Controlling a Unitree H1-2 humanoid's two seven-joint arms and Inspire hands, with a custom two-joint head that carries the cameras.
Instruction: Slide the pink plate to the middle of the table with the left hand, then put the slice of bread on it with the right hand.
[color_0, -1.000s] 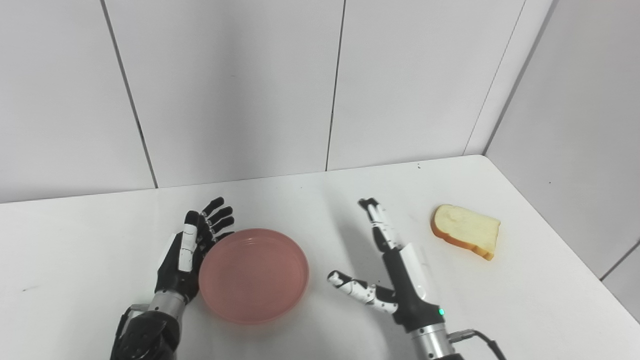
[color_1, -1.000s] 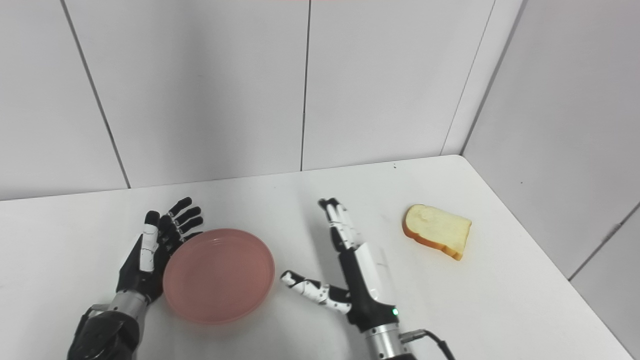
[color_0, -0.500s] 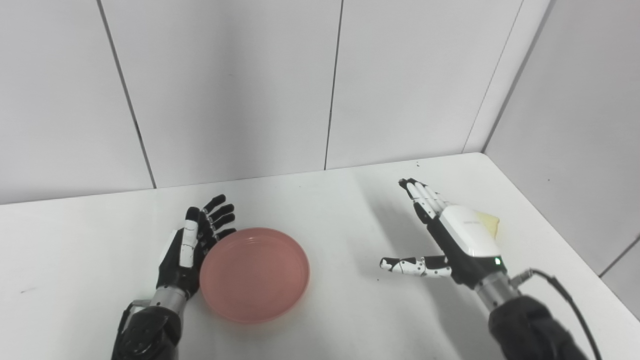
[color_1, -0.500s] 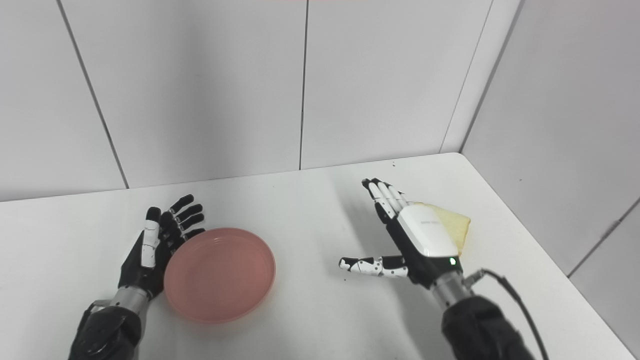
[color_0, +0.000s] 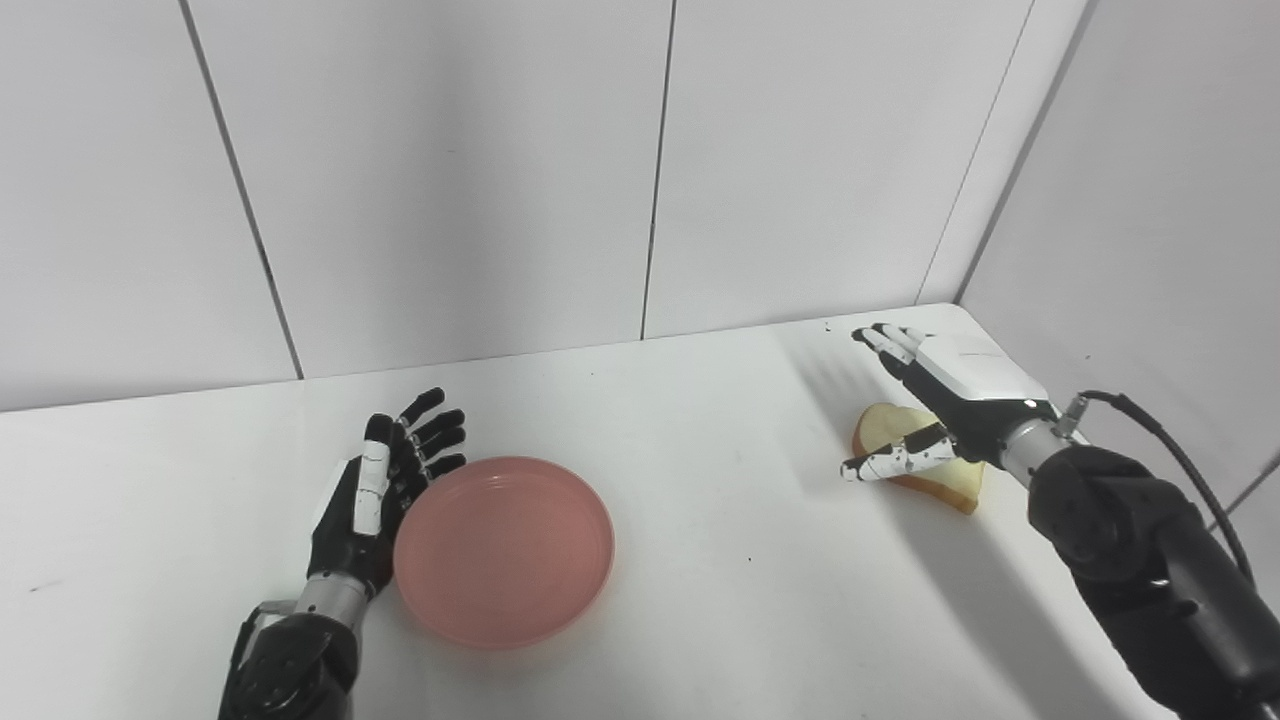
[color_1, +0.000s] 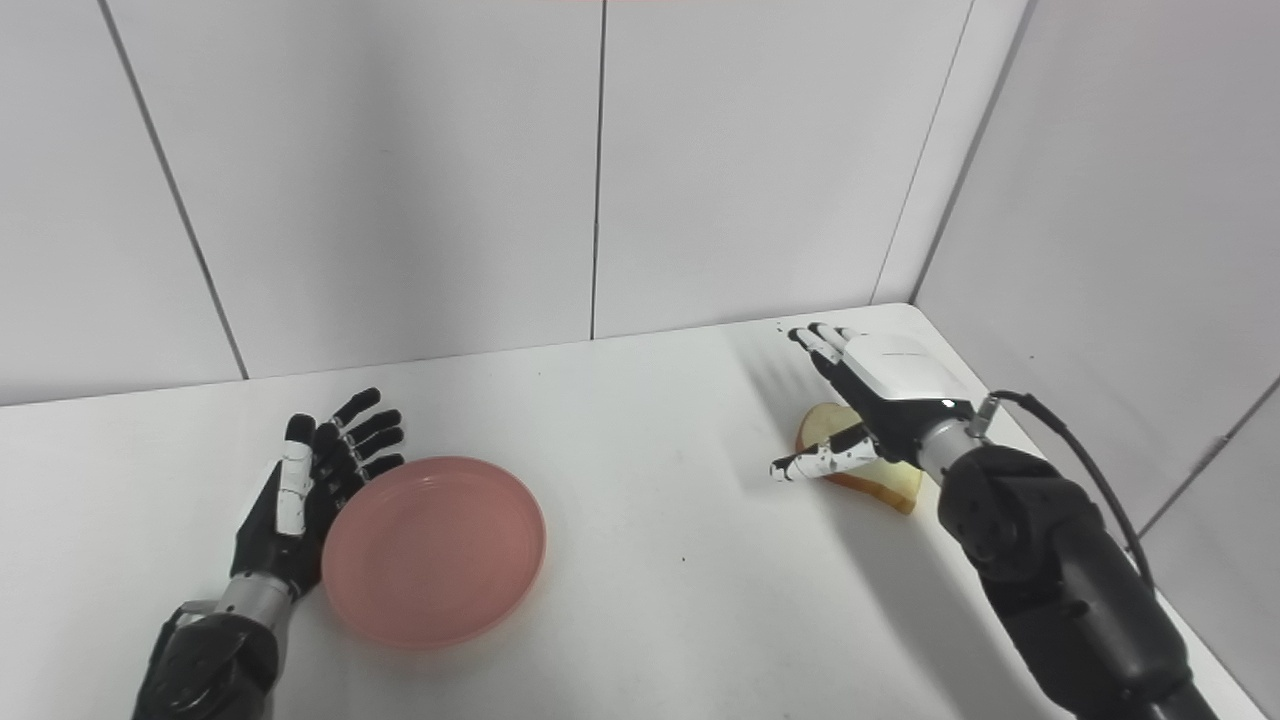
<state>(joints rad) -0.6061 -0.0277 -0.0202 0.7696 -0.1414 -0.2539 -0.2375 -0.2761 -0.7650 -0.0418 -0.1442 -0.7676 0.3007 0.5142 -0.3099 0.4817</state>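
Observation:
A round pink plate (color_0: 503, 550) lies on the white table, left of the middle. My left hand (color_0: 385, 490) is open and rests against the plate's left rim, fingers spread upward. A slice of bread (color_0: 925, 458) lies near the table's right edge. My right hand (color_0: 945, 390) is open and hovers just above the bread, palm down, thumb pointing left in front of it. The hand hides part of the slice. The plate (color_1: 433, 548) and the right hand (color_1: 880, 385) also show in the right eye view.
The white table (color_0: 700, 560) ends at white walls behind and on the right. Its right edge runs close beside the bread. A black cable (color_0: 1160, 440) loops off the right wrist.
My right hand has swung from the table's middle to the right and back, and now hovers over the bread. The left hand and plate have stayed put. The camera shifted slightly.

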